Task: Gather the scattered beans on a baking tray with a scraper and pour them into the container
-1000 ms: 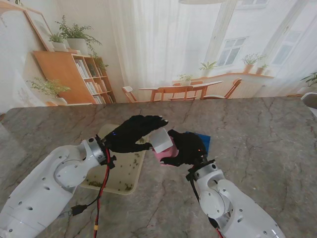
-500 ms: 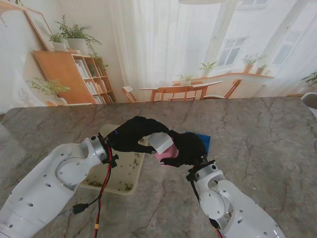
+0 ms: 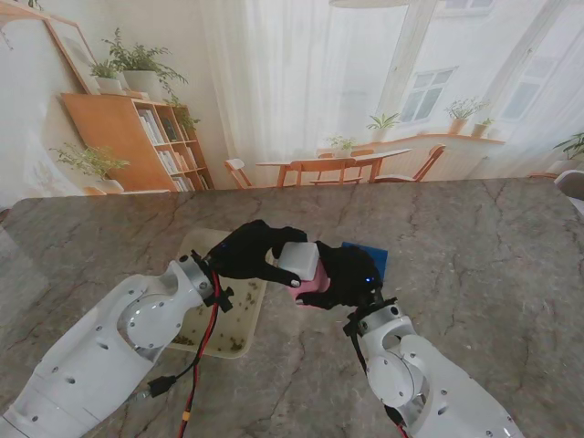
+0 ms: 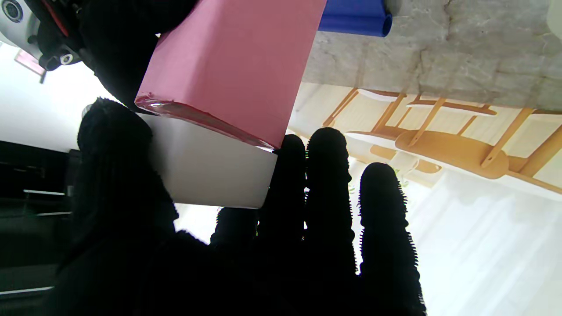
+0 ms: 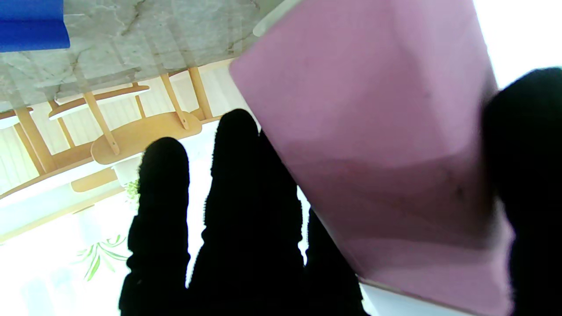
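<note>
Two gloved hands meeting on one pink-and-white container above a marble table.

Left hand (image 3: 248, 254) closed on the white part of the container (image 3: 299, 261), thumb on one side and fingers (image 4: 327, 175) on the other; right hand (image 3: 345, 274) gripping the pink part of the same container from the opposite side, the object filling most of the right wrist view; baking tray (image 3: 239, 321) lying on the table (image 3: 474, 246) under the left forearm, left of the hands, with small green beans (image 3: 235, 343) scattered across it; blue scraper (image 3: 372, 254) just beyond the right hand, partly hidden by it.
</note>
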Robot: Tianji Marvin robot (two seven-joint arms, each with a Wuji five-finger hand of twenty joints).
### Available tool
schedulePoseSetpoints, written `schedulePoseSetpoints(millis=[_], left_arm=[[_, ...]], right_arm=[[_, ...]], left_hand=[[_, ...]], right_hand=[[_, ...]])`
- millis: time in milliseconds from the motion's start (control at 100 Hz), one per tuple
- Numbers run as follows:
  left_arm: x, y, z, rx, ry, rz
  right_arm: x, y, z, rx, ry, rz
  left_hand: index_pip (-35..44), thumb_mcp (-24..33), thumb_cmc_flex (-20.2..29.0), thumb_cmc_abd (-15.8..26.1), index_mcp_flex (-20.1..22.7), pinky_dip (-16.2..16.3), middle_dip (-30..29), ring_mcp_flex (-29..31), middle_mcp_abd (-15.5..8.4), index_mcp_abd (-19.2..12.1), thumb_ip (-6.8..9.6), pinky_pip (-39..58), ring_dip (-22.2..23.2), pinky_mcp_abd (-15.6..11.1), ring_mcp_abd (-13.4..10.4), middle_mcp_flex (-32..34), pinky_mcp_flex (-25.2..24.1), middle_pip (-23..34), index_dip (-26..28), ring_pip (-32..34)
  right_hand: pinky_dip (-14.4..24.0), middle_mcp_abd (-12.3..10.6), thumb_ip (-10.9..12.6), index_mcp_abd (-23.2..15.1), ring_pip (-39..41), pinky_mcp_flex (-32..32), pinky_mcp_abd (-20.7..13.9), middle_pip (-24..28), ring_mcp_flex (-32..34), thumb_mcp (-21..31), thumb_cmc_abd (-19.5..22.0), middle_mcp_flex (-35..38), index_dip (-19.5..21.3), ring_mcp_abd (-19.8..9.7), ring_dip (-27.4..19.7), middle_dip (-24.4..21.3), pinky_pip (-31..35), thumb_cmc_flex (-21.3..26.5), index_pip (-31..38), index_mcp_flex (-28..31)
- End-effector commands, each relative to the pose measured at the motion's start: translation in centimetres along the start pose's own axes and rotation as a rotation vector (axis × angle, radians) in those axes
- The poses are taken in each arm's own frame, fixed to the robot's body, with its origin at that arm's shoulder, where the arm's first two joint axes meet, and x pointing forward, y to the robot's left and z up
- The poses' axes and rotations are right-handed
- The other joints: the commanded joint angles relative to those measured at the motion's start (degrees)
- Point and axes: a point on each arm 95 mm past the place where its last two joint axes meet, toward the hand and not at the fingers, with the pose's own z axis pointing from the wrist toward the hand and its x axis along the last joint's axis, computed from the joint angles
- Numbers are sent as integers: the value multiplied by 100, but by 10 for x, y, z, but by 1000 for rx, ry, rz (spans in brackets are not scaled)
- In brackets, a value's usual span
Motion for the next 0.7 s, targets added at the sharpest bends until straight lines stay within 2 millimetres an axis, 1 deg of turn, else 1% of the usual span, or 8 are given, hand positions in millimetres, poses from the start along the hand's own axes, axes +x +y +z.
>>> schedulePoseSetpoints(millis=[0, 90, 200, 260, 310, 360, 520, 690], left_arm=[[8, 13, 1, -14, -7, -40], [10, 15, 1, -13, -33, -41], [13, 17, 2, -5, -66, -5], [15, 19, 2, 2, -89, -3], [16, 20, 2, 18, -106, -2], [18, 21, 3, 31, -125, 4], [24, 23, 4, 78, -181, 4], [30, 24, 7, 145, -236, -22]], right_arm=[[5, 4, 3, -7, 6, 4], [5, 4, 3, -8, 1, 1], [5, 4, 3, -10, -7, -3], [6, 4, 2, -10, -11, -6], [6, 4, 2, -9, -13, -9], [6, 4, 2, -7, -15, -13], [7, 4, 2, 1, -21, -36], [7, 3, 2, 5, -37, -47]], left_hand=[[577, 791, 618, 736, 644, 336, 835, 254, -1299, -94, 8, 336, 315, 108, -73, 1338, 11, 3853, -13, 608], [681, 795, 858, 550, 794, 498, 1047, 350, -1368, -154, -34, 568, 490, 119, -136, 1513, 38, 4677, 205, 1310], [934, 795, 1183, 306, 1016, 558, 1118, 455, -1423, -455, -82, 689, 534, 123, -202, 1651, 96, 5078, 118, 1666], [1508, 789, 1457, 183, 1150, 599, 1072, 472, -1392, -587, -86, 718, 509, 142, -172, 1711, 73, 5223, -127, 1795], [1969, 804, 1620, 131, 1187, 576, 1055, 362, -1350, -645, -83, 638, 473, 150, -136, 1598, -3, 5137, -127, 1699], [2236, 796, 1684, 156, 1194, 512, 1040, 189, -1261, -598, -93, 474, 423, 162, -66, 1412, -129, 4930, -214, 1489], [2790, 766, 1740, 506, 1165, 311, 843, -337, -891, -176, -85, -36, 170, 211, 210, 873, -540, 3955, -76, 615], [2908, 756, 1858, 624, 1076, 285, 756, -464, -797, -64, -93, -105, 76, 280, 327, 743, -657, 3734, -51, 408]], right_hand=[[42, -877, 724, -2076, -84, -39, -72, 758, 26, 1320, 926, 594, 192, -423, 20, 297, 29, 1213, 959, 354], [48, -864, 726, -2029, -73, -41, -54, 761, 27, 1318, 922, 596, 190, -416, 22, 296, 40, 1226, 969, 364], [54, -839, 728, -1996, -56, -49, -43, 769, 28, 1316, 912, 601, 183, -392, 25, 295, 51, 1238, 967, 370], [57, -831, 728, -1989, -48, -48, -32, 770, 32, 1315, 903, 603, 183, -389, 26, 294, 57, 1246, 964, 372], [60, -827, 729, -1987, -45, -52, -32, 772, 30, 1315, 905, 606, 186, -383, 26, 293, 61, 1253, 961, 375], [62, -815, 729, -1971, -42, -54, -31, 773, 24, 1314, 897, 607, 189, -367, 25, 292, 64, 1261, 963, 374], [73, -777, 730, -1921, -11, -50, -12, 784, 42, 1311, 852, 623, 185, -343, 31, 289, 85, 1286, 967, 395], [89, -739, 721, -1813, 33, -50, 28, 805, 49, 1328, 786, 652, 135, -308, 34, 268, 113, 1304, 989, 438]])
